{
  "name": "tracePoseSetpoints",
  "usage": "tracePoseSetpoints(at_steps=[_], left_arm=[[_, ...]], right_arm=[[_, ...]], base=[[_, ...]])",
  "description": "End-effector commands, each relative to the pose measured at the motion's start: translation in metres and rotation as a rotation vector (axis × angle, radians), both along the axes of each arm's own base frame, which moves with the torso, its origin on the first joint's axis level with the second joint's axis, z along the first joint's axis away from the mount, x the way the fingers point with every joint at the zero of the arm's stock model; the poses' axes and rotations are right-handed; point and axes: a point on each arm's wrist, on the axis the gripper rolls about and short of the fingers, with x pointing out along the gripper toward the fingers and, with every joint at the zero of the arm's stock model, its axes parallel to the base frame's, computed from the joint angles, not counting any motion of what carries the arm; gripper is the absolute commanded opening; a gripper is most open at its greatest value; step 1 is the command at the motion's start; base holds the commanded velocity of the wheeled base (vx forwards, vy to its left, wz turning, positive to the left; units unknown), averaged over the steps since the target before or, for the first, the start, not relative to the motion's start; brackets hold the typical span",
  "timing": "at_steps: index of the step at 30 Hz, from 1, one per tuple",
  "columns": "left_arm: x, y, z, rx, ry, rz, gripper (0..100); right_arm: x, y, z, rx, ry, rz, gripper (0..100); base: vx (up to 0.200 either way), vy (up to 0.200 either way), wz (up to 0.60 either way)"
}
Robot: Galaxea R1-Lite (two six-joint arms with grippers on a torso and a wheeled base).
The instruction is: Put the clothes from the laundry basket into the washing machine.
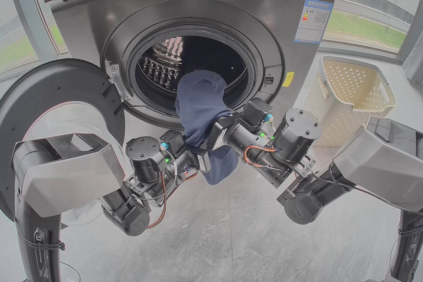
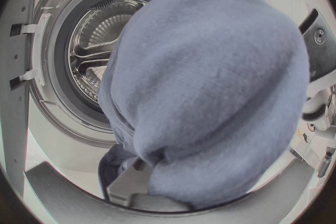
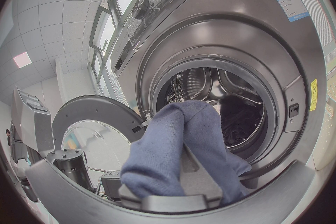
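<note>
Washing machine, front loader. Its door is swung wide open and hangs off the machine's left side. Inside the drum: ribbed metal wall toward the left and a dark heap of clothes low at the back; how many pieces cannot be made out. Blue garment: the upper end is held up in front of the machine's opening, while the rest hangs down in front of the machine, below the opening. Left gripper is in front of the machine below the opening, buried in the hanging part of the garment. Cloth bulges right over it, with just a grey edge showing, but its jaws are nearly closed on the cloth. Right gripper is just in front of the lower right of the opening, also against the garment. Folds fall on both sides of a grey part of it, and its jaws are closed on the cloth. Laundry basket, cream and perforated, stands on the floor at the machine's right side. It is tilted toward the camera, with bare inner wall showing; its bottom is cut off behind the right arm.
</note>
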Motion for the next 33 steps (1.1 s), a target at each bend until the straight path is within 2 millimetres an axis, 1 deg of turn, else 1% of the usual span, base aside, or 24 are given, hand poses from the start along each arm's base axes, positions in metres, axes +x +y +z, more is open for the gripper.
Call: tracePoseSetpoints(at_steps=[1, 4, 5, 6, 7, 11, 12, 13, 15, 18, 22, 23, 26, 27, 29, 32, 33], left_arm=[[-0.001, 0.009, 0.010, -0.009, -0.012, 0.036, 0], [-0.004, 0.016, 0.025, -0.032, -0.035, 0.055, 0], [-0.007, 0.019, 0.034, -0.045, -0.051, 0.059, 0], [-0.007, 0.020, 0.036, -0.047, -0.055, 0.061, 0], [-0.011, 0.023, 0.046, -0.061, -0.074, 0.062, 0], [-0.024, 0.030, 0.067, -0.085, -0.109, 0.060, 0], [-0.027, 0.031, 0.070, -0.087, -0.113, 0.058, 0], [-0.027, 0.031, 0.070, -0.087, -0.113, 0.058, 0], [-0.033, 0.036, 0.077, -0.095, -0.121, 0.069, 0], [-0.038, 0.038, 0.081, -0.116, -0.118, 0.068, 0], [-0.040, 0.037, 0.079, -0.114, -0.107, 0.062, 0], [-0.040, 0.037, 0.079, -0.114, -0.107, 0.062, 0], [-0.041, 0.037, 0.078, -0.112, -0.103, 0.060, 0], [-0.042, 0.038, 0.078, -0.112, -0.103, 0.062, 0], [-0.047, 0.041, 0.080, -0.111, -0.099, 0.061, 0], [-0.061, 0.047, 0.085, -0.125, -0.086, 0.052, 0], [-0.066, 0.049, 0.087, -0.130, -0.083, 0.048, 0]], right_arm=[[0.005, -0.009, 0.006, 0.022, -0.004, -0.032, 0], [0.011, -0.017, 0.005, 0.024, 0.005, -0.062, 0], [0.012, -0.020, 0.001, 0.015, 0.015, -0.070, 0], [0.012, -0.021, 0.000, 0.011, 0.020, -0.072, 0], [0.013, -0.023, -0.007, -0.004, 0.042, -0.079, 0], [0.013, -0.026, -0.025, -0.031, 0.094, -0.093, 0], [0.013, -0.025, -0.029, -0.038, 0.103, -0.093, 0], [0.013, -0.025, -0.029, -0.038, 0.103, -0.093, 0], [0.012, -0.021, -0.035, -0.044, 0.109, -0.084, 0], [0.008, -0.015, -0.036, -0.049, 0.108, -0.066, 0], [0.003, -0.014, -0.033, -0.044, 0.102, -0.055, 0], [0.003, -0.014, -0.033, -0.044, 0.102, -0.055, 100], [-0.004, -0.017, -0.023, -0.038, 0.092, -0.045, 100], [-0.007, -0.020, -0.025, -0.052, 0.102, -0.043, 100], [-0.024, -0.032, -0.037, -0.126, 0.153, -0.022, 100], [-0.058, -0.048, -0.056, -0.263, 0.207, 0.075, 100], [-0.066, -0.054, -0.059, -0.290, 0.221, 0.096, 100]], base=[[0.000, 0.000, 0.00], [0.000, 0.000, 0.00], [0.000, 0.000, 0.00], [0.000, 0.000, 0.00], [0.000, 0.000, 0.00], [0.000, 0.000, 0.00], [0.000, 0.000, 0.00], [0.000, 0.000, 0.00], [0.000, 0.000, 0.00], [0.000, 0.000, 0.00], [0.000, 0.000, 0.00], [0.000, 0.000, 0.00], [0.000, 0.000, 0.00], [0.000, 0.000, 0.00], [0.000, 0.000, 0.00], [0.000, 0.000, 0.00], [0.000, 0.000, 0.00]])
